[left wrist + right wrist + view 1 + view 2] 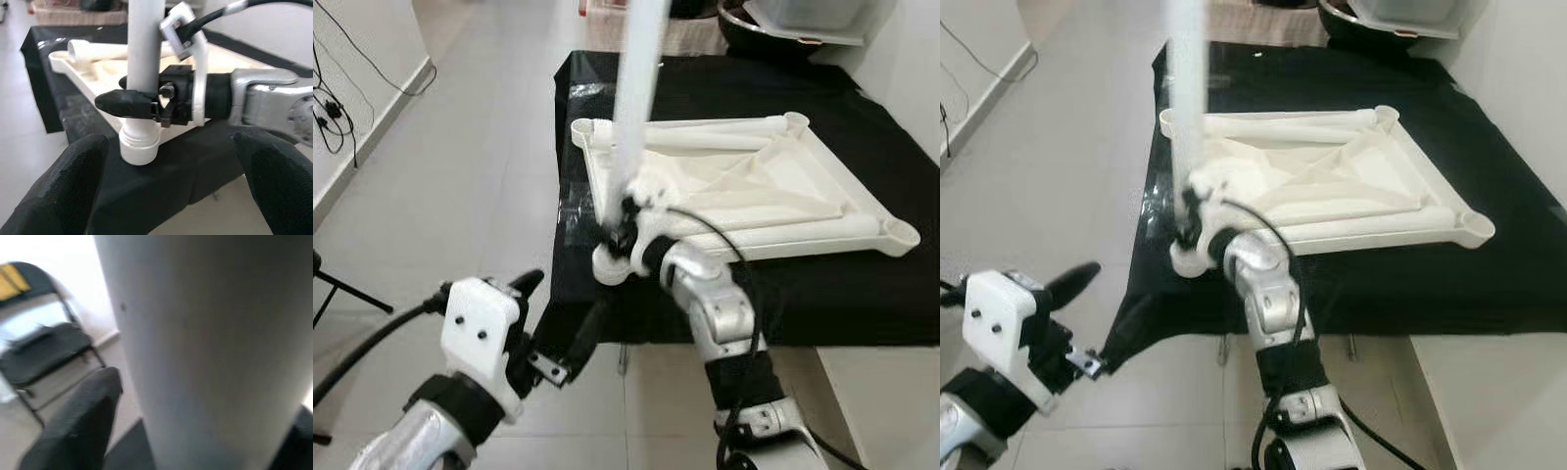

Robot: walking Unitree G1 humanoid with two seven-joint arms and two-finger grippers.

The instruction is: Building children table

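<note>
Right now the white table frame (754, 186) lies upside down on a black-covered bench (803, 294); everything below is placed relative to that frame. At its near-left corner sits a round corner socket (139, 147), and a white leg tube (143, 54) stands upright in it, rising past the top of the head views; the tube looks blurred in those views, so I can't tell how deep it is seated. The right gripper (146, 100) is at that same corner, fingers clamped on the tube just above the socket; one black finger (122, 102) wraps across the tube's front; a black cable (705, 230) loops from the wrist back over the frame's near rail. In the right wrist view the tube (205, 347) is seen v. close, w/ one finger pad (78, 426) beside it and a dark folding chair (44, 352) beyond. The left gripper (570, 338) hangs off the frame's near-left corner, higher than the bench top and over the pale floor (480, 147), not touching tube or frame; its fingertips (54, 196) are spread wide apart, w/ nothing between them. Beyond the frame's far side, at the bench's far end, stands a dark bowl (754, 24) w/ a clear plastic box (813, 12) just beside it.
</note>
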